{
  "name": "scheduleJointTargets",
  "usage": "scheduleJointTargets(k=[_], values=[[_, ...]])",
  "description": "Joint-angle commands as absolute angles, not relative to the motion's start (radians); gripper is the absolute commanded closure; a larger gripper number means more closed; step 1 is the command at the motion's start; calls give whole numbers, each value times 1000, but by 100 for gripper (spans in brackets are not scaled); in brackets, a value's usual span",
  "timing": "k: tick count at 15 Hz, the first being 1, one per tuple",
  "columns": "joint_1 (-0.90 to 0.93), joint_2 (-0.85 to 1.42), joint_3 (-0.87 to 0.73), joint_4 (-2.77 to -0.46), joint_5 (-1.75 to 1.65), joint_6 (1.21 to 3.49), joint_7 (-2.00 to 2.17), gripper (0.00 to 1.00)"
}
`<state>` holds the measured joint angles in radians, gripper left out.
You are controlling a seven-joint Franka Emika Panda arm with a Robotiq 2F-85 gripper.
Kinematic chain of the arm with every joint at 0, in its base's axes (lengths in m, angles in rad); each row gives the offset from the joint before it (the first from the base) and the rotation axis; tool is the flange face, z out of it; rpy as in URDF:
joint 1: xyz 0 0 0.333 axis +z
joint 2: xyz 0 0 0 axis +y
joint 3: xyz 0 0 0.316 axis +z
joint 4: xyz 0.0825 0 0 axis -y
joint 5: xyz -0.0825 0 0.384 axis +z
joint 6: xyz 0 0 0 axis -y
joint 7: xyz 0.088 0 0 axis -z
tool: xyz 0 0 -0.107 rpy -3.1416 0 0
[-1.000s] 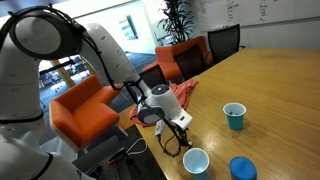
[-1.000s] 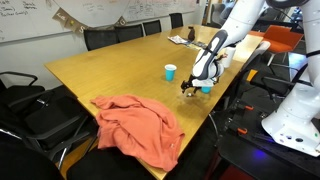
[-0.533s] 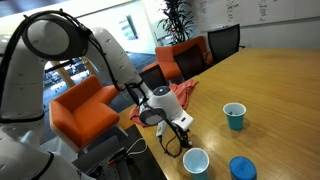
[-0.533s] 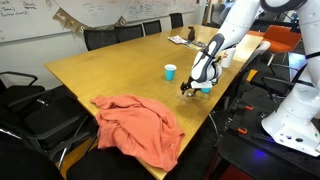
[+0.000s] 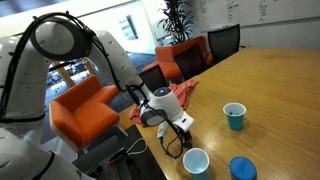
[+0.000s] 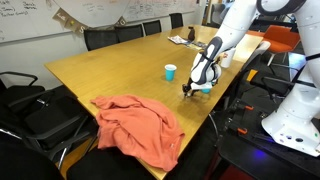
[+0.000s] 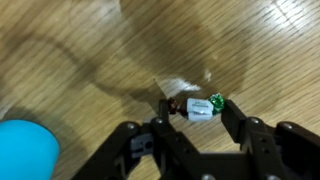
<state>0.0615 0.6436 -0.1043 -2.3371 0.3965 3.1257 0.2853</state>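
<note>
Closed in since 1 s ago: my fingers (image 7: 229, 113) half-shut, prob pinching small white-green item (image 7: 200, 106) on tabletop (image 7: 80, 50).

White, rounded arm (image 5: 112, 60) with black jaws.

even daylight, soft shadows, glare and blur in wrist view

Big wooden worktop (image 5: 270, 80) dominates this office. Orange armchairs (image 5: 85, 108) sit right beside it, black office chairs (image 6: 108, 38) line its far edge, whiteboard (image 6: 120, 12) behind them, potted plant (image 5: 178, 14) beyond, daylight streaming in.
</note>
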Motion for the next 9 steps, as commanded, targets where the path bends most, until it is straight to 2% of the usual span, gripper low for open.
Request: scheduleJointTargets(k=[1, 4, 9], values=[[95, 659, -138, -2323, 369, 3135, 331, 73], [108, 652, -157, -2327, 367, 3136, 331, 92], [102, 576, -158, -2308, 364, 3130, 322, 92]])
